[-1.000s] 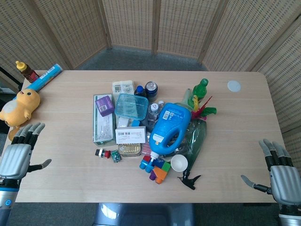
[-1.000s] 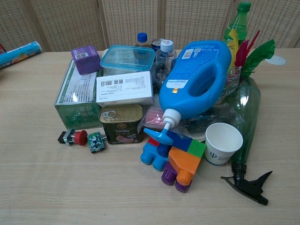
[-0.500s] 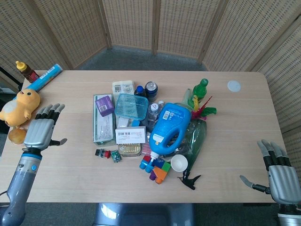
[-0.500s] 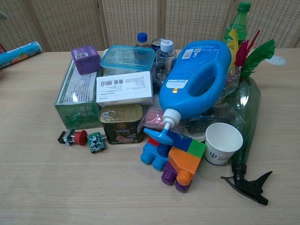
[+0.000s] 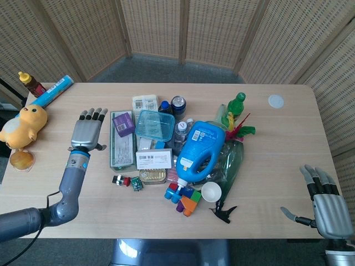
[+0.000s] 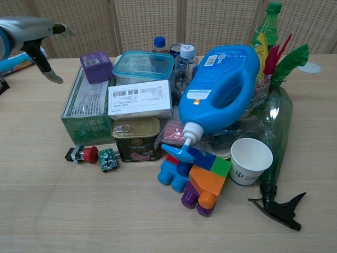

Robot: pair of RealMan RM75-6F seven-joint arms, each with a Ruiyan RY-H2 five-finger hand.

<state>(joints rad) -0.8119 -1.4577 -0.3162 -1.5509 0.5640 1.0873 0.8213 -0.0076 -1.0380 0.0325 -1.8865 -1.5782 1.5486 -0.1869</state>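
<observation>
A long green box [image 5: 118,145] lay flat at the pile's left edge, a purple box [image 5: 123,123] on top. The left hand [image 5: 87,131] hovered just beside it, fingers spread, empty. The right hand [image 5: 326,206] stood open, well apart.

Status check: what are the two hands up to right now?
Left hand open, hovering beside the green box, holding nothing. Right hand open at the table's near right edge. Purple box sits atop the green box.

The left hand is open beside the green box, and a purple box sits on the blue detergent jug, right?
Not quite. In the head view the purple box sits on the green box, not the detergent jug. The left hand is open beside it.
</observation>
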